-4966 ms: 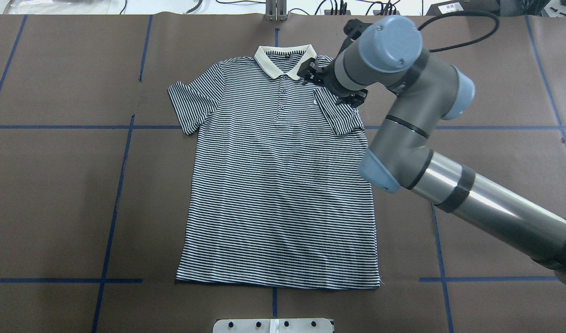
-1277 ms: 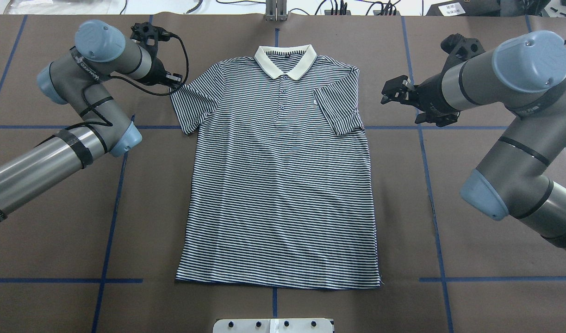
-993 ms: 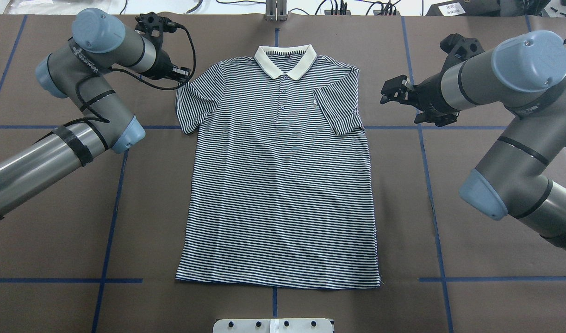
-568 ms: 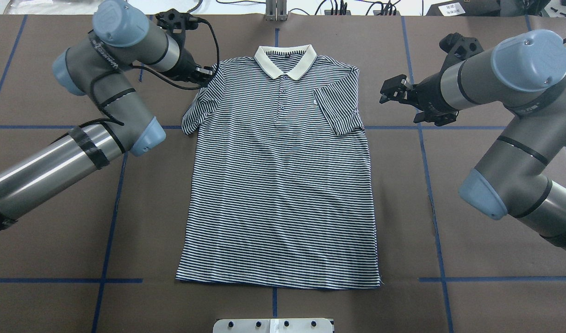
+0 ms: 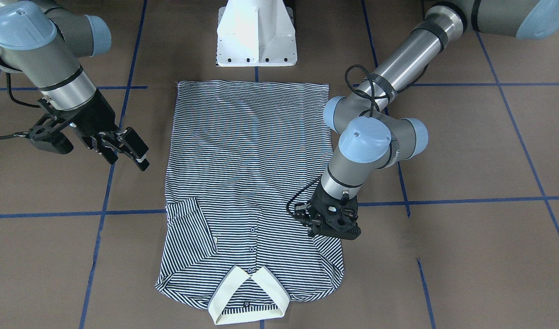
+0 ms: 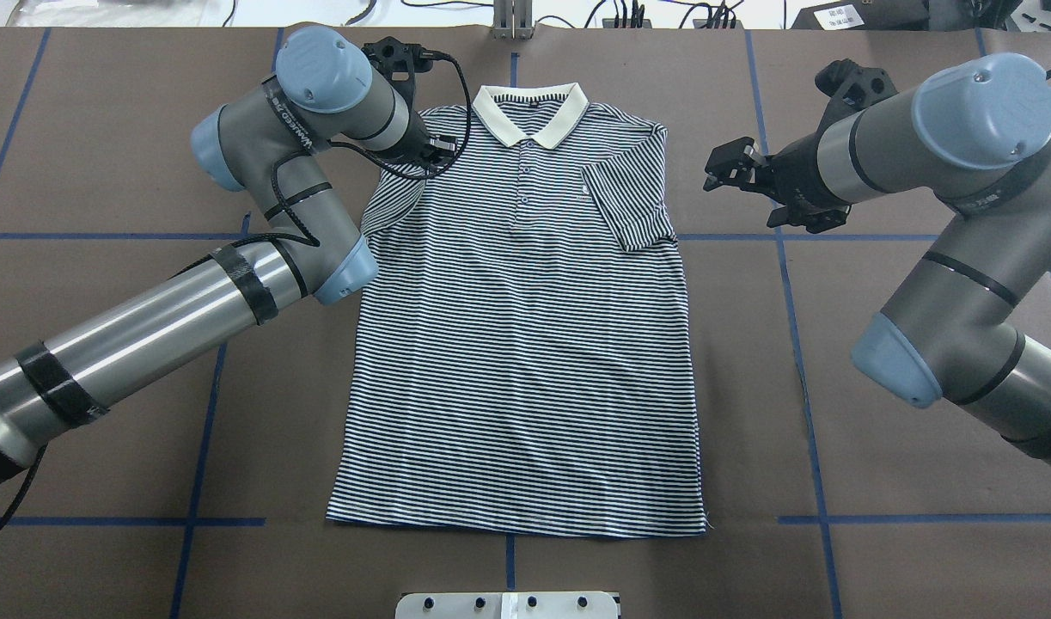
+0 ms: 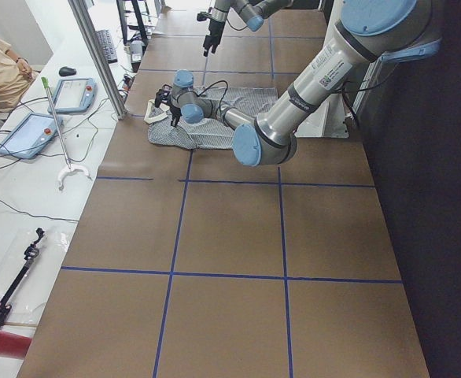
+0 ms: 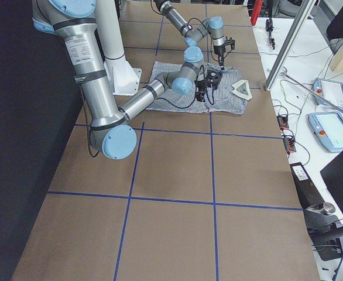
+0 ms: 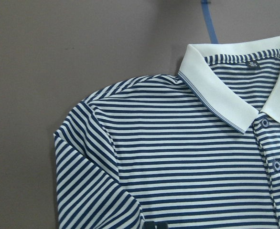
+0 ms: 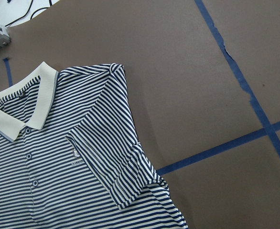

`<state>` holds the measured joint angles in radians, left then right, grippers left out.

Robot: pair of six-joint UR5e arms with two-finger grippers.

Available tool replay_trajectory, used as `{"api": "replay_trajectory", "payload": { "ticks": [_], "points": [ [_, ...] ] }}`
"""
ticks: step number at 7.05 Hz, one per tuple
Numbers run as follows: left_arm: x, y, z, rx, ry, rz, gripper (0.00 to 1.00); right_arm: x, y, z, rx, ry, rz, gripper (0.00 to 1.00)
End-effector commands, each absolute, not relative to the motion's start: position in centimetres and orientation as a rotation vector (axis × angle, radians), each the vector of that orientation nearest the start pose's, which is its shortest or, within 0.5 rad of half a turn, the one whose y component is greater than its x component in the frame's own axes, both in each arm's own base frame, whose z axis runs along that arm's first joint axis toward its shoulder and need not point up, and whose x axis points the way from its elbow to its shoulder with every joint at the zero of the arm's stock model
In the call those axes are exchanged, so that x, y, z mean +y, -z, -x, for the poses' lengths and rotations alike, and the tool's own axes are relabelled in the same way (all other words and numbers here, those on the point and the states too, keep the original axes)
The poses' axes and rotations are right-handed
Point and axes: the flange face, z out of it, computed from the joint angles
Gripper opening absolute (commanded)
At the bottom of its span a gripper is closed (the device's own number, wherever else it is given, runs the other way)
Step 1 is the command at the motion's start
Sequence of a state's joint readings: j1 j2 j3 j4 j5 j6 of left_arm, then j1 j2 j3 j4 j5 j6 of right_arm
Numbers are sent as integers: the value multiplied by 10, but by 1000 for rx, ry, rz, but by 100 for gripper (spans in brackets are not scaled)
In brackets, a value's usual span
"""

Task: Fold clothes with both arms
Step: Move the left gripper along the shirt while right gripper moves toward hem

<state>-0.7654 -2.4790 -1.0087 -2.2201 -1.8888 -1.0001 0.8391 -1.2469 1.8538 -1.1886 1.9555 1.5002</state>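
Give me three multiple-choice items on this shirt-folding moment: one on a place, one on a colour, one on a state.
1. Where is the right gripper relative to the polo shirt?
A) above its middle
B) off it to one side, over bare table
C) above its lower edge

2. What colour is the collar?
A) cream
B) red
C) green

3. How does the sleeve on the robot's right lie?
A) spread flat outward
B) rolled into a tube
C) folded in onto the shirt's front

Answers: 1 B, its fingers hang over brown table beside the cloth. 2 A, it is cream against navy-and-white stripes. 3 C, it lies doubled over the front.
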Motion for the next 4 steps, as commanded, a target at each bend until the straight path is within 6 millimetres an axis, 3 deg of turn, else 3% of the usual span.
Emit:
{"api": "replay_trajectory", "payload": {
  "ticks": [1,3,4],
  "points": [
    [-666,-249,-542,941,39,-414,0,-503,-308,323,-1044,-508,-115,100],
    [-668,-259,-545,976,31,-450,0,-503,-308,324,-1044,-506,-114,100],
    [-664,-261,-549,983,24,-452,18,-503,-309,324,-1041,-508,-114,100]
  ]
}}
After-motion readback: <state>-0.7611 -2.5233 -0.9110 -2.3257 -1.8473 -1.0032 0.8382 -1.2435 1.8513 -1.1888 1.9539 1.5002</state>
